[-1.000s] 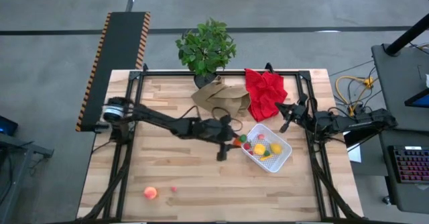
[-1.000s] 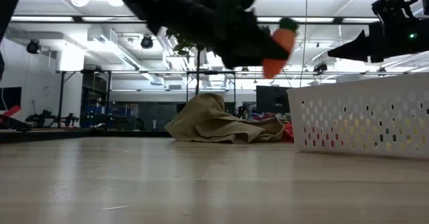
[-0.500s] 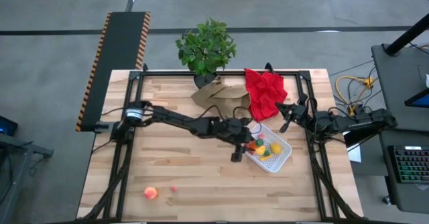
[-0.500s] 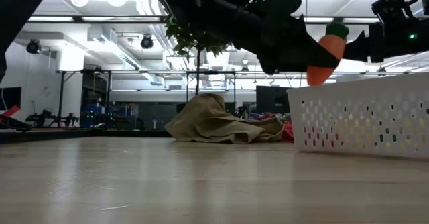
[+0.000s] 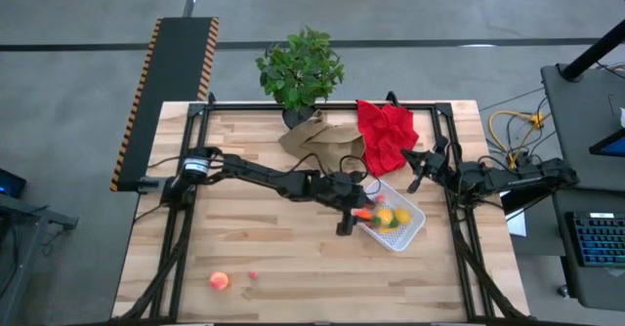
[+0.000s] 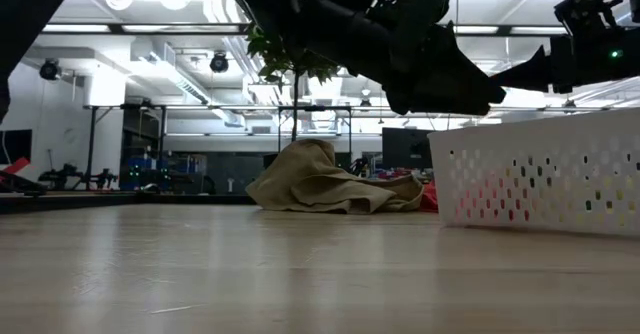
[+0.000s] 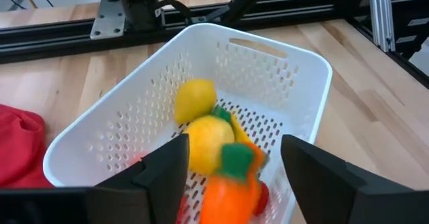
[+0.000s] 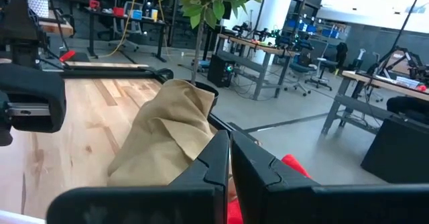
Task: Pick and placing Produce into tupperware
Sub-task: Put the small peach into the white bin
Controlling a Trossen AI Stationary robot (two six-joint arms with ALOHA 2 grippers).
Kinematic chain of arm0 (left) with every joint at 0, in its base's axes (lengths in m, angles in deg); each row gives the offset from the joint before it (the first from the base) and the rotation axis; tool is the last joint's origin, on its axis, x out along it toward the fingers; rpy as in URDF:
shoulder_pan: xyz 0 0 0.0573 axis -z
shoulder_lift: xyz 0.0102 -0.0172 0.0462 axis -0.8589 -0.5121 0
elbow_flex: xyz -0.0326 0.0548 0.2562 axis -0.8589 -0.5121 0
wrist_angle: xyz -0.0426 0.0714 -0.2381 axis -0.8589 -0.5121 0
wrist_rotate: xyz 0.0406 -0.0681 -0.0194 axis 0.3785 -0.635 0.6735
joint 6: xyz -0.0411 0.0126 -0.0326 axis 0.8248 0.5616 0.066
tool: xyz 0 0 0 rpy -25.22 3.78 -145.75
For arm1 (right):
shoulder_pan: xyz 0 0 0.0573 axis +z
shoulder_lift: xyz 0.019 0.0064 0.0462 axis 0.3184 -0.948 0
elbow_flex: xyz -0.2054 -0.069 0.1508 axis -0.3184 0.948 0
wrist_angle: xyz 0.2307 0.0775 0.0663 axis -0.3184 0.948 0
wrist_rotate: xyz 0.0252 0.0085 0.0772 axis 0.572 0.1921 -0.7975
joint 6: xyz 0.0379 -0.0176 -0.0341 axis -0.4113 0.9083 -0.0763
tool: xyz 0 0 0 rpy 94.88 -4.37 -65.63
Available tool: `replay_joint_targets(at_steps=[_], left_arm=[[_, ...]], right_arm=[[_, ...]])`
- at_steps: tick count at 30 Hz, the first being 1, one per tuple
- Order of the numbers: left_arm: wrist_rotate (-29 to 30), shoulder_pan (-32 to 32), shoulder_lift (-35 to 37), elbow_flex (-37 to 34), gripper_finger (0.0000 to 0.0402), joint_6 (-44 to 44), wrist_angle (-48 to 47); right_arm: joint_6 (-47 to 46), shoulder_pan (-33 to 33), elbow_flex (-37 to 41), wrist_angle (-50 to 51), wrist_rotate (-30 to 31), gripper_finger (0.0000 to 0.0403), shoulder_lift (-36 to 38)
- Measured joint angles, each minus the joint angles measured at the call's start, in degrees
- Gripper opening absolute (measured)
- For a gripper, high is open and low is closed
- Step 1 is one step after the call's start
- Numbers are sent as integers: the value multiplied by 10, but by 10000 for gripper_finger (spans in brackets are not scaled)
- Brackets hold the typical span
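Two dark fingers of the left gripper (image 7: 231, 177) stand spread apart above the near-left rim of the white, shallow, square plastic tupperware (image 5: 414, 227), and nothing is clamped between them. The orange toy carrot with its green top (image 7: 228, 187) shows blurred in the gap between the fingers, over the container's dotted base; whether it touches either finger cannot be told. Beyond it, inside the tupperware, lie a round yellow lemon (image 7: 195, 100) and a second yellow fruit (image 7: 211, 140) just beside it, with a small red piece (image 7: 261, 197) near the carrot.

Seen from above, the tupperware sits right of the table's centre, with the left arm reaching across the wooden table (image 5: 244, 258) to it. A crumpled brown cloth and a red cloth (image 5: 389, 134) lie at the far side, beside a leafy green potted plant (image 5: 301, 67). A pink-orange peach (image 5: 220, 280) and a tiny red berry (image 5: 253, 274) rest near the table's near-left edge, well apart from the container.

The right gripper (image 5: 414, 183) waits off the tupperware's far-right corner, fingers pressed together.
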Motion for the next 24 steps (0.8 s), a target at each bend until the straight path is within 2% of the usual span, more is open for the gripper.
replay_joint_targets(at_steps=[4,8,12,17,24], left_arm=[[0,0,2,0,231,0,-13],[0,3,43,-1,233,3,-135],[3,23,108,-9,233,66,-282],[14,90,188,-43,233,132,-405],[84,215,288,-90,233,233,-471]], right_arm=[[0,0,0,0,0,9,0],[0,0,0,4,0,9,0],[1,0,0,6,0,9,0],[7,0,0,5,7,9,0],[8,0,0,4,9,9,0]])
